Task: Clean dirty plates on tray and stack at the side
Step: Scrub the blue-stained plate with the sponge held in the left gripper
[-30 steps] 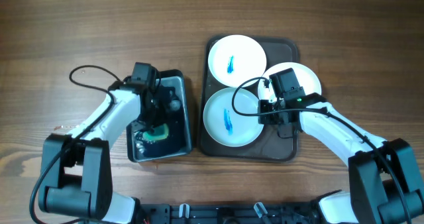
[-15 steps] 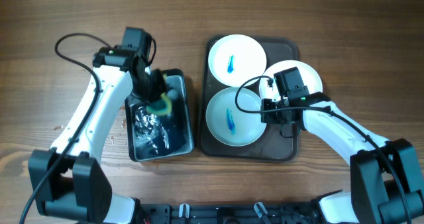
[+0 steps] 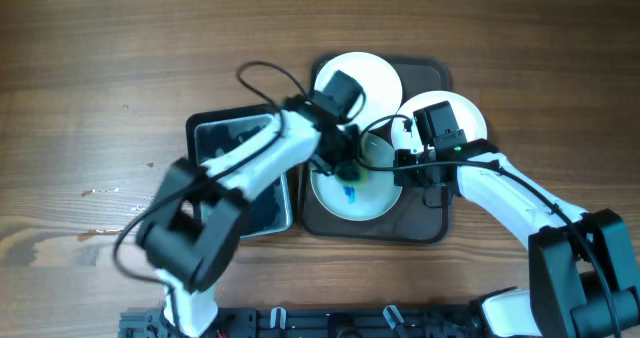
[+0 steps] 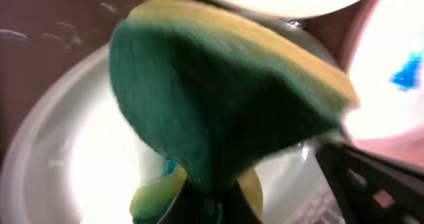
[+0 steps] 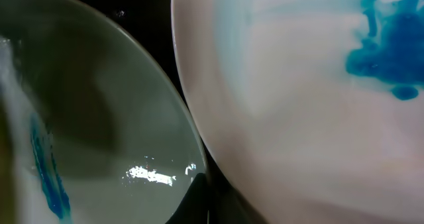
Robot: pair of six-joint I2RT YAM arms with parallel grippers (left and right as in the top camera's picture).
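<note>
Plates (image 3: pixel 358 81) lie on tray (image 3: pixel 422 228) atop wood-grain table (image 3: pixel 100 58); left hand (image 3: pixel 346 166) clamps sponge (image 4: pixel 218 98), right hand (image 3: pixel 405 166) impossible to judge.

We find the left arm (image 3: pixel 255 163) and right arm (image 3: pixel 500 193) crowding the near plate (image 3: pixel 330 200) on the tray (image 3: pixel 422 225); the tub (image 3: pixel 215 138) blocks the left; the desk (image 3: pixel 80 58) beyond lies open.

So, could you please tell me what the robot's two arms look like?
Both the left arm and right arm have white links with black joints and black wrist blocks. A thin black cable loops from each, and a green light glows on the right wrist.
</note>
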